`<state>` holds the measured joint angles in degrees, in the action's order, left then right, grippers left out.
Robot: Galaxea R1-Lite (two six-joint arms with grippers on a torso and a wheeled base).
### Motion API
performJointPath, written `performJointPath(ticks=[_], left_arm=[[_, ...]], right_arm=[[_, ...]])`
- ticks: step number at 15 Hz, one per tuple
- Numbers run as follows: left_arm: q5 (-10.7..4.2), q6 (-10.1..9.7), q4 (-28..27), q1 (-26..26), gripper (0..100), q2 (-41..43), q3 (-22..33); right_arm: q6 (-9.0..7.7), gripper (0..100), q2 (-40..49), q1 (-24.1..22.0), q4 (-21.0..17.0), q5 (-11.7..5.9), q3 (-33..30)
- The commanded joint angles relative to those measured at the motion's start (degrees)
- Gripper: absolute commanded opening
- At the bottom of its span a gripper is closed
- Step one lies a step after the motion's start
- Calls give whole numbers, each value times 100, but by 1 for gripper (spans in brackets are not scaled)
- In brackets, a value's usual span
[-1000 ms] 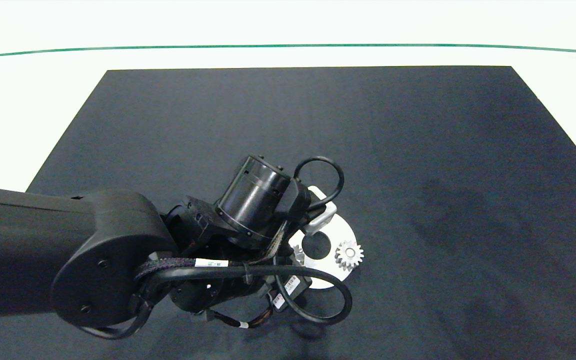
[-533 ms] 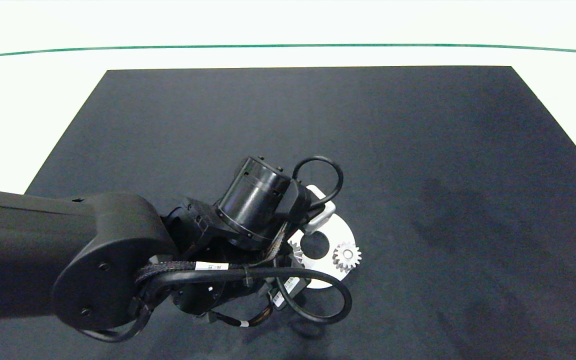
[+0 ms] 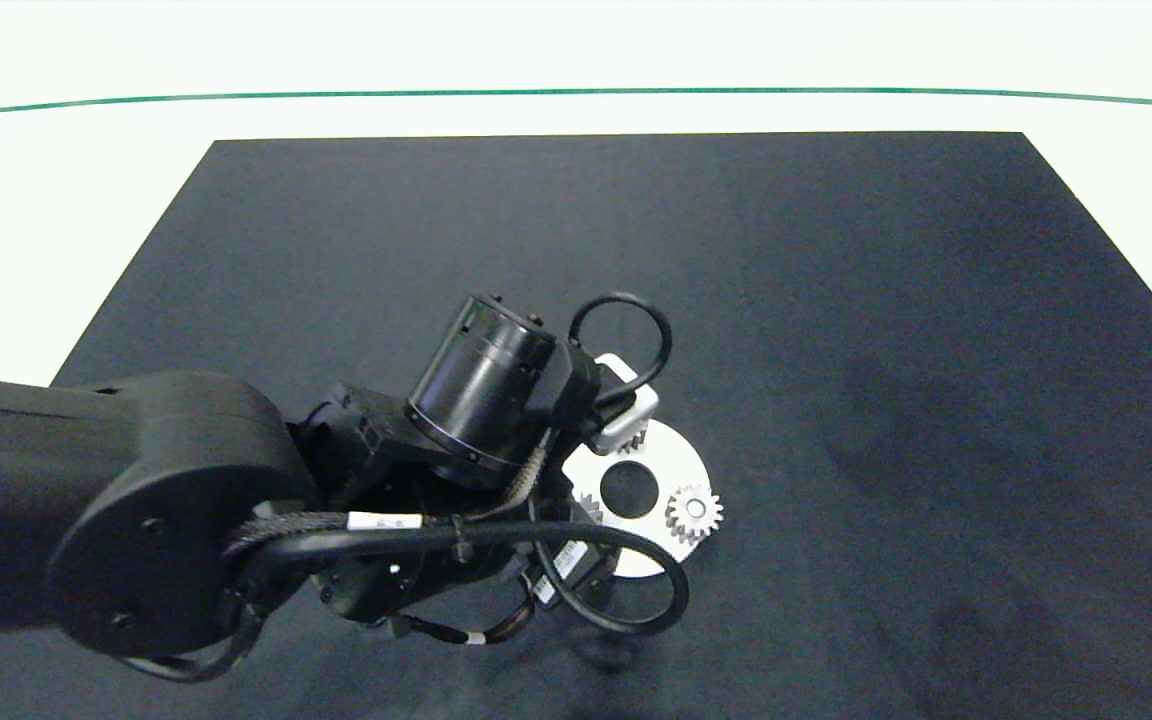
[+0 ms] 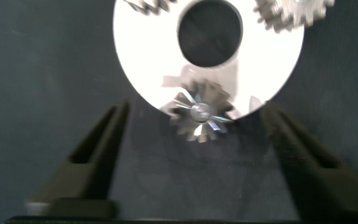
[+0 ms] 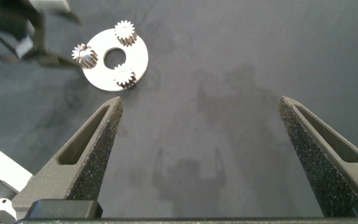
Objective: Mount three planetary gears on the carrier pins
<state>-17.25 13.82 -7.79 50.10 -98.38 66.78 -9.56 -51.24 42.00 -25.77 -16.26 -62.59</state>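
Jaws of the left gripper (image 4: 194,155) stood spread around one seated planetary gear (image 4: 199,112) — all three sat on the carrier disc (image 5: 115,60); right gripper (image 5: 201,155) — spread, well apart.

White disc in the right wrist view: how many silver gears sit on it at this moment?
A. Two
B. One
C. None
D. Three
D. On the white disc three gears show around the centre hole: one at the far rim, one toward the left gripper, whose fingers stand open either side of it, and one on the near rim.
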Motion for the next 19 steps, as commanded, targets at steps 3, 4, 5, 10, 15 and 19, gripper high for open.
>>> performJointPath(ticks=[3,4,5,10,15,19], left_arm=[[-6,147,260,-2330,100,1664,-499],[2,59,674,-2848,100,2086,-737],[11,-152,1007,-3200,100,2481,-807],[-24,-697,1122,-4061,100,4266,-1607],[-33,-644,1104,-4738,100,5997,-3145],[-33,-187,1034,-4975,100,6885,-3496]], right_arm=[[-275,100,167,-192,-16,-307,54],[-301,100,211,-280,-16,-378,71],[-301,100,299,-438,-16,-404,80],[-407,100,606,-2442,72,-510,308],[-389,100,1634,-4191,1338,-518,1583],[-222,100,3032,-4191,1391,-545,2427]])
